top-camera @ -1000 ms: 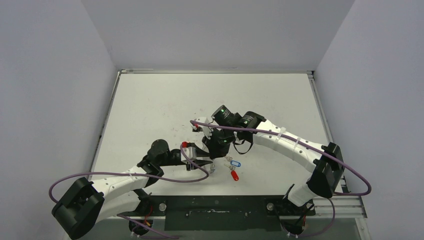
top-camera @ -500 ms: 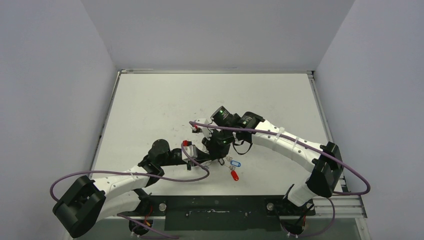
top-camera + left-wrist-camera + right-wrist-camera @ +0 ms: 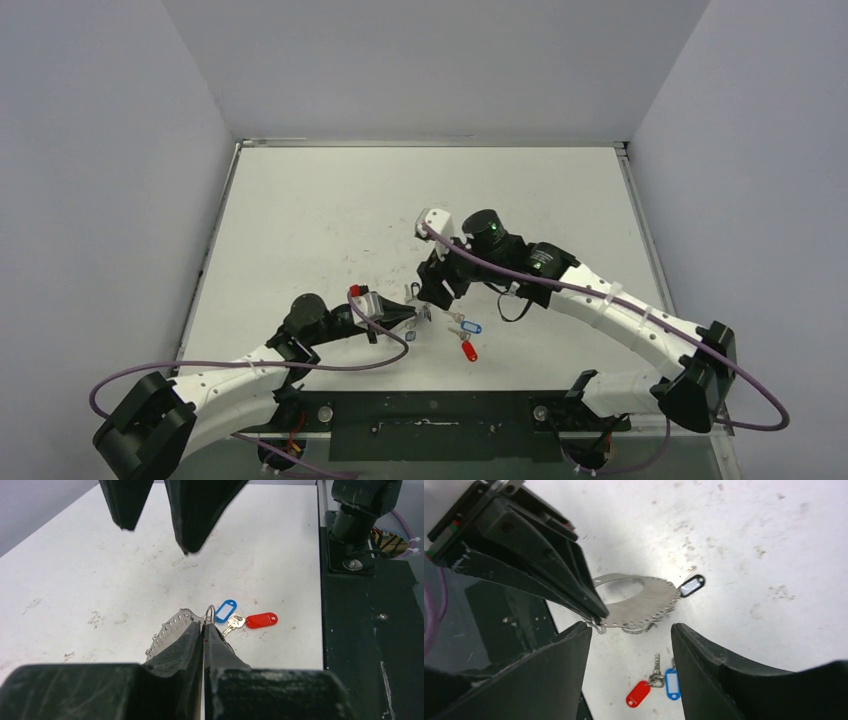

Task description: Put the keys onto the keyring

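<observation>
The keyring [image 3: 639, 600] is a thin, flat, silvery crescent with a row of holes and small clips along its edge. It hangs well above the table. My left gripper [image 3: 203, 626] is shut on one end of the keyring [image 3: 170, 630]. A small wire ring [image 3: 210, 614] stands up at the fingertips. The keys lie together on the table, one with a blue tag [image 3: 225, 611] and one with a red tag [image 3: 261, 620]. They lie just past the left gripper's tips. My right gripper [image 3: 630, 632] is open above the blue tag [image 3: 672, 684] and the red tag [image 3: 638, 694]. It holds nothing.
A small black tag [image 3: 691, 586] lies on the table beyond the keyring. The black base plate [image 3: 370, 630] with the arm mounts runs along the table's near edge, in front of the keys [image 3: 468, 338]. Grey walls enclose the white table [image 3: 300, 220].
The right gripper has opened, let go of the keyring and drawn back up and to the right. The left gripper has shut on the keyring and now holds it alone.
</observation>
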`<state>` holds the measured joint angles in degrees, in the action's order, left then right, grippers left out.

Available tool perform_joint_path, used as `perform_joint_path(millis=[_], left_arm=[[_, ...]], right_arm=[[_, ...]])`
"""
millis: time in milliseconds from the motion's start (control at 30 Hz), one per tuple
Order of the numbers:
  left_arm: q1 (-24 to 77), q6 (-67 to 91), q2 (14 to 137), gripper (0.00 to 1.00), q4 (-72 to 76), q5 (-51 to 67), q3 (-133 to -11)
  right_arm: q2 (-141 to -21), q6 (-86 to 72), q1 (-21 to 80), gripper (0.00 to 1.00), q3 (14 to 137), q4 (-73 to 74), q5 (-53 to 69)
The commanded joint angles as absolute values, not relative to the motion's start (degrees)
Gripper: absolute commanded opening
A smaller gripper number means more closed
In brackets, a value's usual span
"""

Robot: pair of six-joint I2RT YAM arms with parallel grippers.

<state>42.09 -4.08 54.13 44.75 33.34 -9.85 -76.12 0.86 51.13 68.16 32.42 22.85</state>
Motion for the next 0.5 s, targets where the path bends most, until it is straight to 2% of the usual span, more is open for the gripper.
perform_joint_path(millis=[0, 100, 167, 267, 367, 467], left_arm=[[42.4, -0.5, 51.3, 0.00, 53.1, 28.5, -7.8], [42.5, 1.5, 50.1, 0.00, 56.0, 27.0, -6.4], [42.5, 2.1, 49.6, 0.00, 57.6, 26.4, -5.7], [42.5, 2.3, 49.1, 0.00, 58.2, 26.5, -5.1], [42.5, 2.3, 48.8, 0.00, 58.2, 26.5, -5.1], [42.5, 2.3, 48.8, 0.00, 58.1, 26.5, -5.1]], right_arm=[[-68.6, -2.4, 47.5, 0.62, 59.3, 13.3, 24.0], [-62.8, -0.7, 47.3, 0.62, 50.6, 1.7, 26.0], [-60.3, -0.4, 47.4, 0.67, 46.1, -4.5, 27.6], [-59.3, -0.4, 47.3, 0.67, 41.8, -10.6, 30.7], [-61.1, -0.4, 47.5, 0.63, 40.6, -14.2, 36.0], [-63.7, -0.6, 47.9, 0.51, 40.0, -16.8, 38.6]])
